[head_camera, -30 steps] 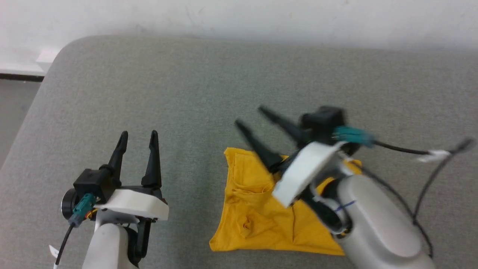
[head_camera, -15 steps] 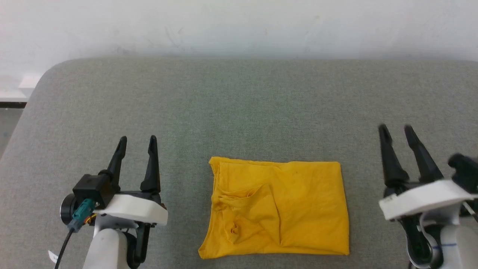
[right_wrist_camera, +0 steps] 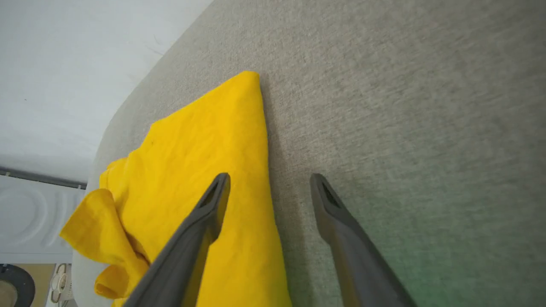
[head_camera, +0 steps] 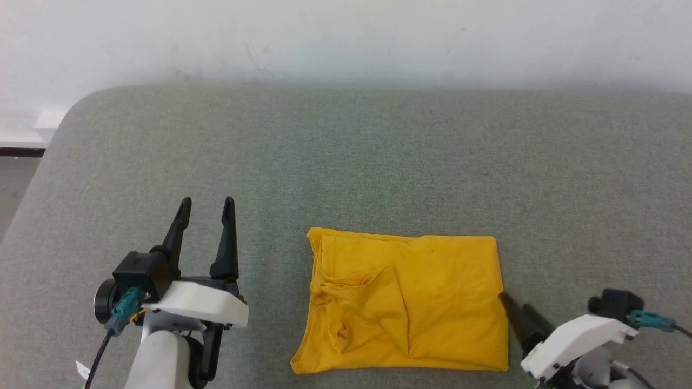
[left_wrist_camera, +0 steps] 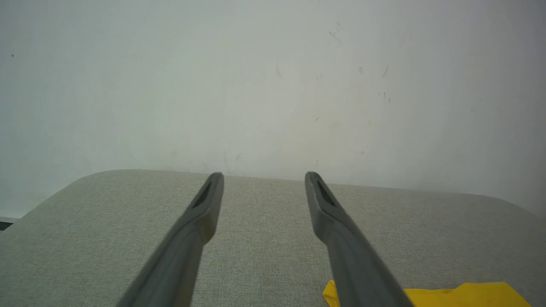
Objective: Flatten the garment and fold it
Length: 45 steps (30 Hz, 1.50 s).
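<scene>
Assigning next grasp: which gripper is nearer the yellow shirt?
Right. The right gripper is at the right edge of the garment, one finger over it; the left gripper stands apart to its left.

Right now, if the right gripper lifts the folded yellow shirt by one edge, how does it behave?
Likely floppy: the shirt lies in soft wrinkled layers, so a one-edge lift would probably unfold it. Probably light: thin cloth, lying flat. Pushed, it may bunch rather than slide on the textured grey surface.

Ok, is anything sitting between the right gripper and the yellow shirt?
Nothing visible does. The open right gripper hangs right at the garment's right edge, one finger over the cloth, the other over the grey cushion.
</scene>
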Available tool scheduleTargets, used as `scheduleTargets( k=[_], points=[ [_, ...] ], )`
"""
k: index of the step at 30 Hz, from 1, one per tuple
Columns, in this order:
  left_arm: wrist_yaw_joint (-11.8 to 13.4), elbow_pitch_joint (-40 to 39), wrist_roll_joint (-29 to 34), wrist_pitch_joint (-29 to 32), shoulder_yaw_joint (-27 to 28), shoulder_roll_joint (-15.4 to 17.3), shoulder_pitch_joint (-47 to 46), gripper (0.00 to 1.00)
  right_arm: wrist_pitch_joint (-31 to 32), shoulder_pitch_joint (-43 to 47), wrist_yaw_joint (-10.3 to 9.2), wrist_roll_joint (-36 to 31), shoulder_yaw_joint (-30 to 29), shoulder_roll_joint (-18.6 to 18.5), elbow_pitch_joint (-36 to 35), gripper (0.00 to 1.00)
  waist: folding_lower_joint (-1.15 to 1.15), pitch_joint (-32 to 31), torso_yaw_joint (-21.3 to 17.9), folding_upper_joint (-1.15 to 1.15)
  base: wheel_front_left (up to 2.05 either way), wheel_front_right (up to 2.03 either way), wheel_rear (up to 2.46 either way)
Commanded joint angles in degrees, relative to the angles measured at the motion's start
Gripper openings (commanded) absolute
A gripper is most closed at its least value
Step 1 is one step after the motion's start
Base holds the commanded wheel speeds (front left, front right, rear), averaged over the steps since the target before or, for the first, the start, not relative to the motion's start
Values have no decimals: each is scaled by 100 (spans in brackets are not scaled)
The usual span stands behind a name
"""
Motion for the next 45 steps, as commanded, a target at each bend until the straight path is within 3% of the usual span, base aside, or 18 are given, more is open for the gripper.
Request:
scheduleTargets(
  k=[1, 10, 12, 14, 15, 20, 24, 31, 38, 45],
  points=[
    [-36, 7, 3, -27, -18, -11, 56, 100, 36, -105, -5, 74, 60, 13, 96, 100, 0, -8, 19, -1, 0, 0, 0],
    [-48, 42, -20, -27, -39, -12, 98, 100, 263, -698, -5, 402, 586, 13, 1239, 98, 0, -28, 135, -1, 0, 0, 0],
    [-49, 52, -23, -27, -43, -12, 105, 100, 320, -819, -5, 436, 722, 13, 1415, 41, 0, -38, 156, -1, 0, 0, 0],
    [-49, 64, -26, -27, -45, -12, 111, 100, 326, -917, -5, 420, 849, 13, 1531, 10, 0, -50, 174, -1, 0, 0, 0],
    [-47, 69, -29, -27, -43, -12, 112, 100, 318, -954, -5, 400, 898, 13, 1569, 0, 0, -56, 180, -1, 0, 0, 0],
    [-22, 53, -40, -27, -4, -12, 120, 100, 30, -1166, -5, -289, 965, 13, 1471, 0, 0, -48, 142, -1, 0, 0, 0],
    [6, 0, -38, -27, 92, -12, 160, 100, 9, -1421, -5, -1716, 897, 13, 895, 0, 0, -15, -14, -1, 0, 0, 0],
    [26, -106, -40, -27, 180, -12, 135, 100, 714, -1761, -5, -4215, 1074, 10, -657, 0, 0, 143, -464, -1, 0, 0, 0],
    [20, -212, -1, -27, 183, -12, -29, 100, 1162, -2146, -5, -4789, 1355, -505, -887, 0, 0, 406, -1075, -1, 0, 0, 0],
    [-12, -353, 146, -27, 219, 24, -275, 100, 1101, -2748, -5, -4942, 1078, -1224, -477, 0, 0, 836, -1690, -1, 0, 0, 0]
  ],
)
